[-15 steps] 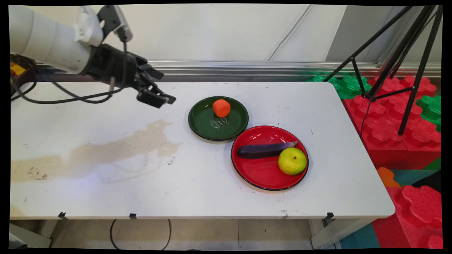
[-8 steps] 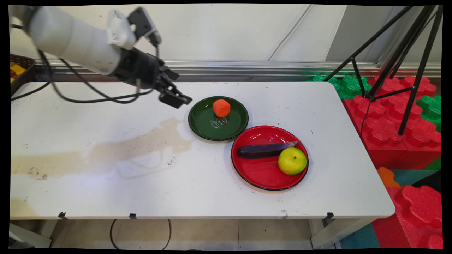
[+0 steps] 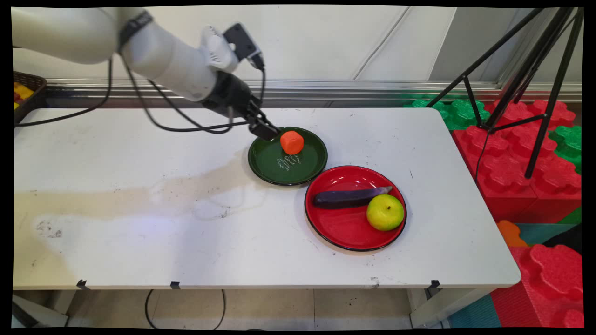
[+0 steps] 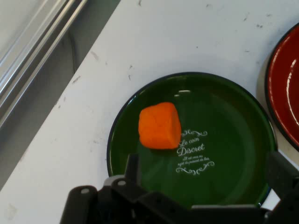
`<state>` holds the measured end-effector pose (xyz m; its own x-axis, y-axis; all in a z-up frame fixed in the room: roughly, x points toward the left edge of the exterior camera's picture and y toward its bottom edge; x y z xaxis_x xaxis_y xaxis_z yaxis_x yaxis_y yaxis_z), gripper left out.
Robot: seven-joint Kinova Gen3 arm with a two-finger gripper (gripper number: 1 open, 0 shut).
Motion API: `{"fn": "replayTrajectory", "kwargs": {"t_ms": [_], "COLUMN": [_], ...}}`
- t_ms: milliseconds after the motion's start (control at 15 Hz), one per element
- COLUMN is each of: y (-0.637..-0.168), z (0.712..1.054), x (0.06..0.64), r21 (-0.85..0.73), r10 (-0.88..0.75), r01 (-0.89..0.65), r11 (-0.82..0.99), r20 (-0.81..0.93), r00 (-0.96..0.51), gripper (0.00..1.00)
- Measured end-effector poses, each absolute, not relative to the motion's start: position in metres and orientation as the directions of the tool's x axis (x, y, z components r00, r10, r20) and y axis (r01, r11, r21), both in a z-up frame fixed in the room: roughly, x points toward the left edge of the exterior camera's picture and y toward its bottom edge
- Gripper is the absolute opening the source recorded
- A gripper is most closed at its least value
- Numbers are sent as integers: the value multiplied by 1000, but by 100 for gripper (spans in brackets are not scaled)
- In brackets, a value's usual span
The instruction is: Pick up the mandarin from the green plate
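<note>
In the main view, the tool (image 3: 269,133) hangs over the far-left rim of the green plate (image 3: 274,170), just beside the orange block (image 3: 292,142) that sits on the plate's far part. The white arm (image 3: 163,56) slants down to it from the upper left, black cables (image 3: 186,126) looping beneath. A red plate (image 3: 342,230) lies just to the near right of the green one, nearly touching it, and carries a purple eggplant (image 3: 347,197) with a yellow-green apple (image 3: 385,212) against its near side. All rest on the white tabletop (image 3: 139,242).

In the hand view, the tool (image 4: 205,170) stands open, one finger (image 4: 132,167) low at the left and the other at the right edge. The orange block (image 4: 160,125) lies beyond them on the green plate (image 4: 233,116), left of white lettering (image 4: 194,151). The red plate's rim (image 4: 280,93) shows at the right.
</note>
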<state>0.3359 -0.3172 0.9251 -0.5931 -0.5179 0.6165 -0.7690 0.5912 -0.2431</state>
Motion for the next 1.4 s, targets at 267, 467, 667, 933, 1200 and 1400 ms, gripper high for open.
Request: {"fn": "replayTrajectory", "kwargs": {"t_ms": [267,467,667,933,1200,1400], "y": [-350,-373,-393,-417,-441,-457], "z": [907,893,878,859,836,819], "x": [321,313,307,302,299,300], "r21": [-255,-260,-259,-251,-231,-214], "r10": [-537,-554,-573,-597,-626,-643], "r01": [-770,-773,-778,-784,-789,-790], "r11": [585,578,573,568,569,575], "r20": [590,571,552,529,500,479], "r00": [-603,-606,-606,-603,-598,-598], "gripper": [100,100,100,100,100,100]}}
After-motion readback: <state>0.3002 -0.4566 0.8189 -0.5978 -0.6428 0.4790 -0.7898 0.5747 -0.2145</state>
